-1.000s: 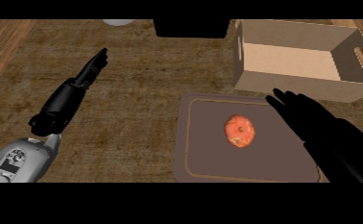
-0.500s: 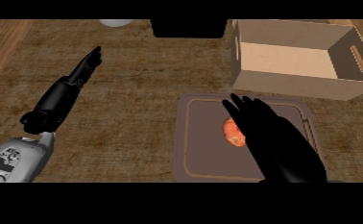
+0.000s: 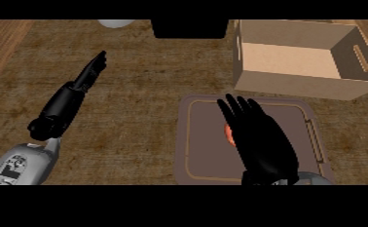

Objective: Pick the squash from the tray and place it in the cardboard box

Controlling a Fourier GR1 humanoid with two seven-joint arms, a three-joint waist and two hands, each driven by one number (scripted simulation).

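Brown mottled counter top (image 3: 144, 99) bearing 4 items: rounded brown tray (image 3: 200, 143) at front, open cardboard box (image 3: 287, 82) behind it, black block (image 3: 188, 28) and white round object (image 3: 115, 23) at the far edge.

Near wall of cardboard box (image 3: 287, 82) beyond tray (image 3: 201, 141)

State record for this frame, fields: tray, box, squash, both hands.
tray: brown rounded rectangular tray on the wooden counter, nearer than the box
box: open cardboard box, no contents visible
squash: orange squash on the tray, mostly hidden
right hand: black right hand, fingers straight, over the squash; contact unclear
left hand: black left hand, open, resting at left, off the tray
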